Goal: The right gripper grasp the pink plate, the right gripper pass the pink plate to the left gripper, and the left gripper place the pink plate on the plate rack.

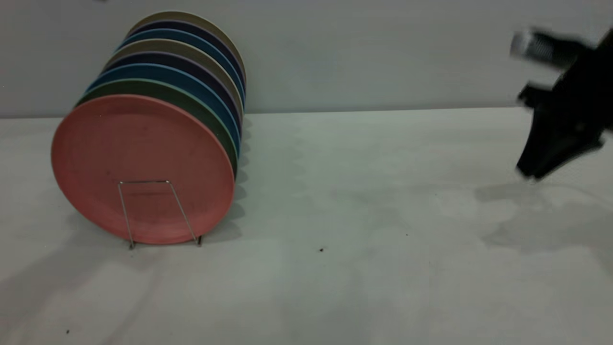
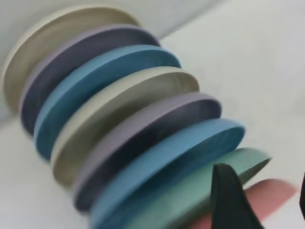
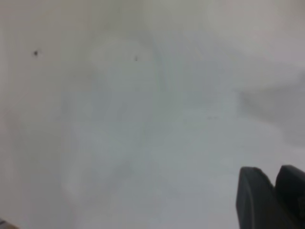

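The pink plate stands upright in the plate rack, at the front of a row of plates, behind the front wire loop. In the left wrist view its rim shows between the two spread black fingers of my left gripper, which is open high above the table, away from the plate. The left gripper is out of the exterior view. My right gripper hangs over the table at the far right, away from the plates, with its fingers together and empty; it also shows in the right wrist view.
Behind the pink plate the rack holds several plates: green, blue, purple and beige ones. The white table stretches between the rack and the right gripper. A grey wall stands behind.
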